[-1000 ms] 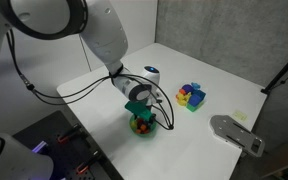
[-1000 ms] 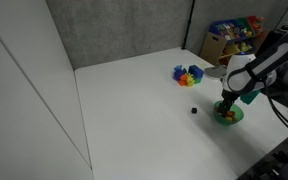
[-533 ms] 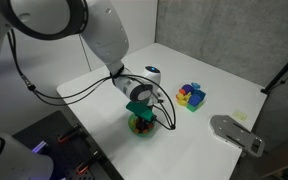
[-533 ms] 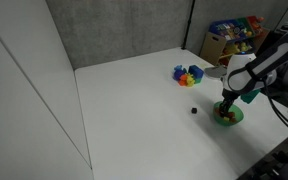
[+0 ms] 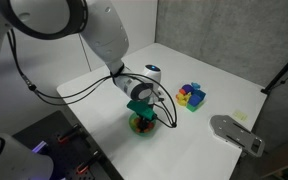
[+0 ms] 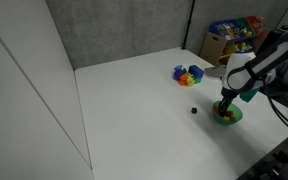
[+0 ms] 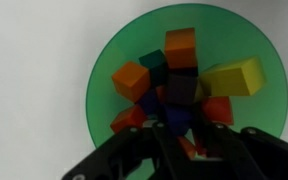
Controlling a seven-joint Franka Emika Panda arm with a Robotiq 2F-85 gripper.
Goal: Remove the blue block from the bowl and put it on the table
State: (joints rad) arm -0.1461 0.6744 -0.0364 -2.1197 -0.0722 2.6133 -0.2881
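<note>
Pincer (image 7: pixel 181 135) down in the bowl (image 7: pixel 99 90), my fingers coming in from the lower edge of the wrist view. Whether they are clenched on anything or released I cannot tell, since the tips are lost among the blocks. The bowl holds a heap of cubes: orange, yellow, red, dark green. The blue block (image 7: pixel 179 100) sits in the middle of the heap, between my fingertips and touching its neighbours. In both exterior views my pincer (image 5: pixel 139 110) (image 6: pixel 227 103) stands over the bowl (image 5: pixel 142 127) (image 6: pixel 227 115), near the edge of the white surface (image 5: pixel 224 80) (image 6: pixel 134 100). A small dark cube (image 6: pixel 193 110) lies on the surface beside the bowl. A multicoloured cluster (image 5: pixel 191 96) (image 6: pixel 188 74) sits further off.
</note>
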